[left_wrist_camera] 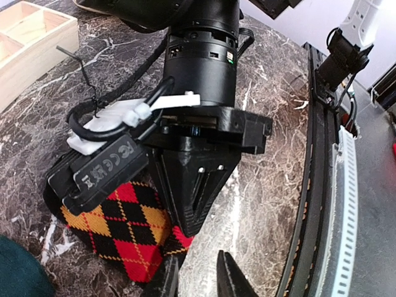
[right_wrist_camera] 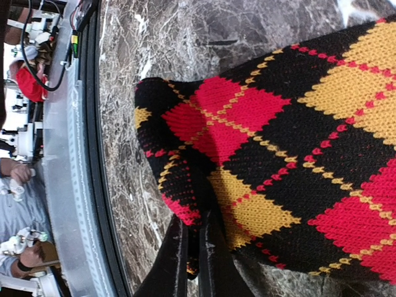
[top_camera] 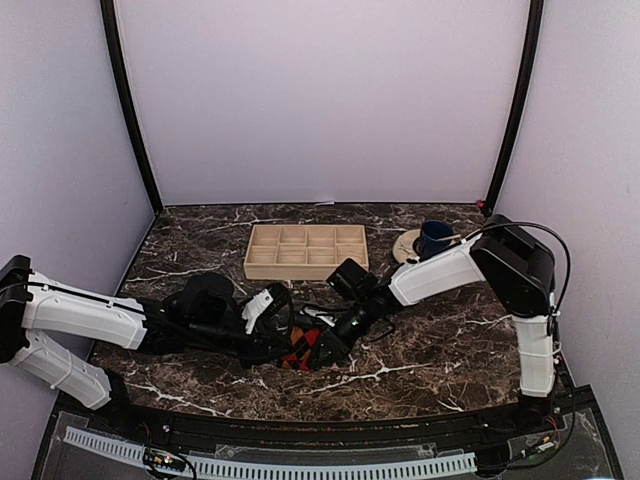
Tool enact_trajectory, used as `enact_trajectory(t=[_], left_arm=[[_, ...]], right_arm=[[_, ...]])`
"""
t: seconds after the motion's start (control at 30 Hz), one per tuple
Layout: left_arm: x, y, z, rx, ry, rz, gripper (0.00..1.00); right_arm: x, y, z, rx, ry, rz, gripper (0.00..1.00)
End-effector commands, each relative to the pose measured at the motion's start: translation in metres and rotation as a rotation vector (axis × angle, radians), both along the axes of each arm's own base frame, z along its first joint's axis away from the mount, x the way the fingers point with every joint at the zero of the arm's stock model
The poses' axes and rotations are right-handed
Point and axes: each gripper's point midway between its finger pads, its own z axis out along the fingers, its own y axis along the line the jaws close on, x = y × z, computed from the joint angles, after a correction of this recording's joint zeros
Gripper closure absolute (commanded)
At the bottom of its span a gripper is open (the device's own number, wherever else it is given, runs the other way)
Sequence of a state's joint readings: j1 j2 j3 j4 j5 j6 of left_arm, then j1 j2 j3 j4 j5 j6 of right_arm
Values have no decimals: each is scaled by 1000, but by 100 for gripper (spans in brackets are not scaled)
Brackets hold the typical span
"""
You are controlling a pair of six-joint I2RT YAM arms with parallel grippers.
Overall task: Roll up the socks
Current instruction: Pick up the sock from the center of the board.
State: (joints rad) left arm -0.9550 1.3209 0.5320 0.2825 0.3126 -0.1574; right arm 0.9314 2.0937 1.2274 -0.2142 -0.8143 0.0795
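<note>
Argyle sock [right_wrist_camera: 297,142], frame right, corner pinched by clenched right gripper [right_wrist_camera: 193,260], bottom centre; left gripper [left_wrist_camera: 198,281] parted, empty, beside sock.

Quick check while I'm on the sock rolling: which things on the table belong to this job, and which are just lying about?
Job: argyle sock; teal sock.
Lying about: wooden tray; blue mug; cream plate.

You get soft, even light overhead. Left wrist view bends along its right edge; right wrist view washes out at upper left.
</note>
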Motion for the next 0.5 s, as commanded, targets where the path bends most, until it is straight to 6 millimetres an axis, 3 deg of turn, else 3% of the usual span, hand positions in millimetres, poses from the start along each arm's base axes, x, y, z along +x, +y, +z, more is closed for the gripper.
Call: enact_trajectory(t=[0.0, 0.17, 0.47], left_arm=[[-6, 3, -13, 70, -52, -21, 76], [-15, -4, -27, 150, -80, -59, 75], [-23, -12, -45, 280, -137, -89, 65]], right_arm=[[-14, -30, -38, -174, 134, -39, 100], [-16, -33, -41, -184, 172, -40, 100], [-14, -38, -43, -185, 207, -46, 100]])
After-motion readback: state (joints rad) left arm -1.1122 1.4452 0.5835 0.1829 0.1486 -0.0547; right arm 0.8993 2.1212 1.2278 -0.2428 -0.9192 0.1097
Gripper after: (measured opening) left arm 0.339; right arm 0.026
